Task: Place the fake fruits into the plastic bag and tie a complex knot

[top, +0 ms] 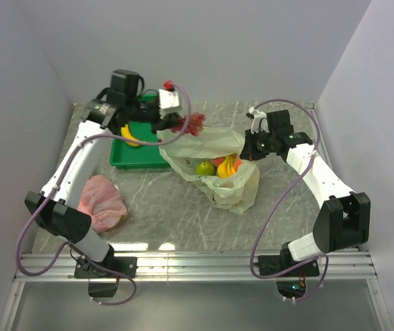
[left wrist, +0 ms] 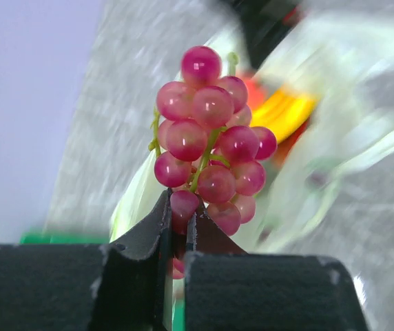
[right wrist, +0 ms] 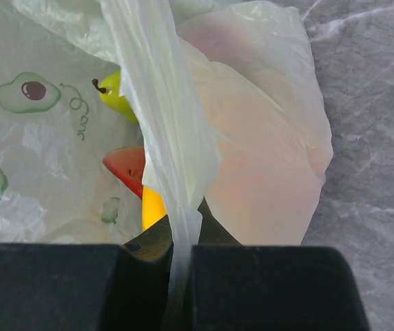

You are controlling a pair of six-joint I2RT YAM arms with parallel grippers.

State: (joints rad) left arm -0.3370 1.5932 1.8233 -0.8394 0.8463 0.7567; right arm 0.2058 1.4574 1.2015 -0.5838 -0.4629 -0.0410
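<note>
- Left gripper (left wrist: 180, 210): jaws almost fully closed, clamping the lower end of the grape bunch (left wrist: 211, 145). The bunch stands up beyond the fingertips.
- Grape bunch: held in the air at the far left edge of the plastic bag (top: 242, 189), just beside the green tray (top: 125, 160).
- Right gripper (right wrist: 182, 231): jaws nearly closed on a thin, gathered strip of the bag, pulled taut on the bag's right side.
- Plastic bag: lies on the table (top: 169, 207) between the two arms, mouth open toward the left arm. Avocado prints show on the film.
- Bag contents: a green apple (top: 204, 167), yellow bananas (top: 228, 167) and a red piece (right wrist: 128, 169).
- Tray: one banana (top: 131, 135) lies in it, partly behind the left arm.
- Pink bag (top: 102, 200): crumpled on the table at near left, well apart from the plastic bag.
</note>
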